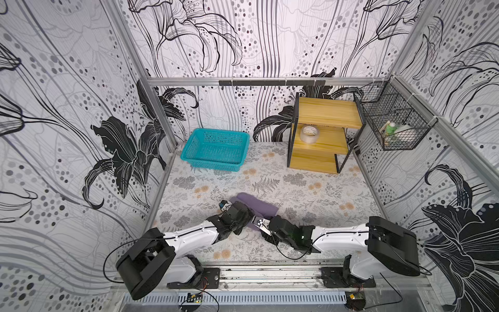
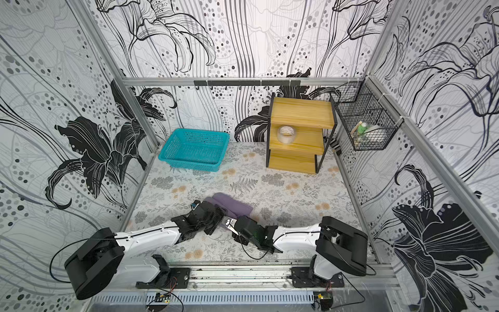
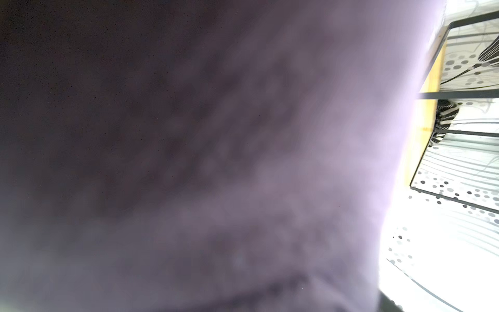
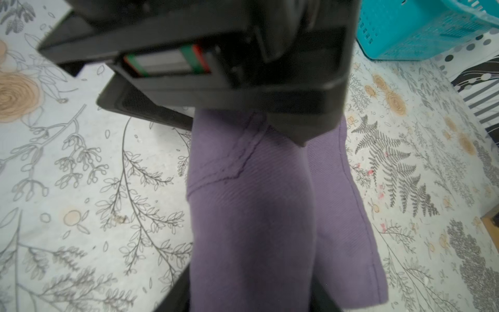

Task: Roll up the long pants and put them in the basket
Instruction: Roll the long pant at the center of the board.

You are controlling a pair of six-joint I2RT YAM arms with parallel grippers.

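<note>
Purple long pants (image 1: 259, 205), rolled, sit between the jaws of the right pincer (image 1: 258, 222) and against the left pincer (image 1: 246, 216); grips unclear.

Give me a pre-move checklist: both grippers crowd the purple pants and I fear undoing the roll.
Long pants fully rolled: not ok; a flat hemmed flap lies beside the roll.
Right gripper astride the roll: ok; fingers flank it in the right wrist view.
Right grip closed: cannot tell.
Left gripper state: cannot tell; its wrist view shows only blurred purple fabric.
Grippers clear of each other: not ok; they nearly meet in both top views.
Teal basket clear of the work: ok; it stands apart.
</note>
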